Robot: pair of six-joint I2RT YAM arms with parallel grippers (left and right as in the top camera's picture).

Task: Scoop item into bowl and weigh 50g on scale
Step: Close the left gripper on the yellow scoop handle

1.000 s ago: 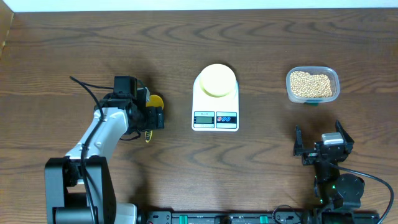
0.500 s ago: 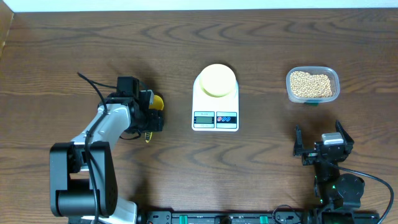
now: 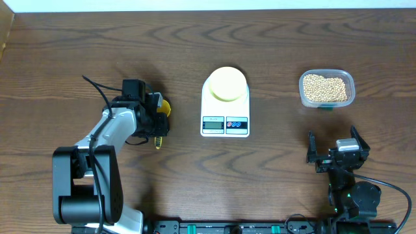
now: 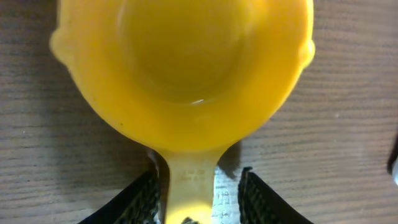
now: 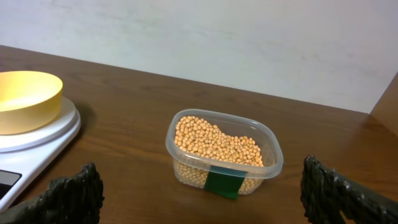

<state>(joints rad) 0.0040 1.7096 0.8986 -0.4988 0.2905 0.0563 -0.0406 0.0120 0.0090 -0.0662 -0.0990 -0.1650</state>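
The pale yellow bowl [image 3: 225,83] stands empty on the white scale [image 3: 225,125] at the table's middle. It also shows in the right wrist view [image 5: 25,99] on the scale [image 5: 43,142]. The beans [image 3: 325,86] fill a clear tub at the right, seen close in the right wrist view [image 5: 214,140]. A bright yellow scoop [image 3: 165,105] lies on the table left of the scale. My left gripper [image 3: 158,125] is low over it. In the left wrist view its fingers [image 4: 196,199] straddle the scoop [image 4: 183,68] handle, with a gap at the right finger. My right gripper [image 3: 333,151] is open and empty, with the tub between its fingers [image 5: 199,199] farther off.
The clear plastic tub [image 5: 267,163] carries a green label on its near side. The scoop's handle tip [image 3: 156,143] sticks out toward the front from under the left gripper. A pale wall lies behind the table's far edge [image 5: 186,78].
My left arm has shifted slightly to the right and settled over the scoop's handle. The right arm, bowl, scale and tub have not moved.
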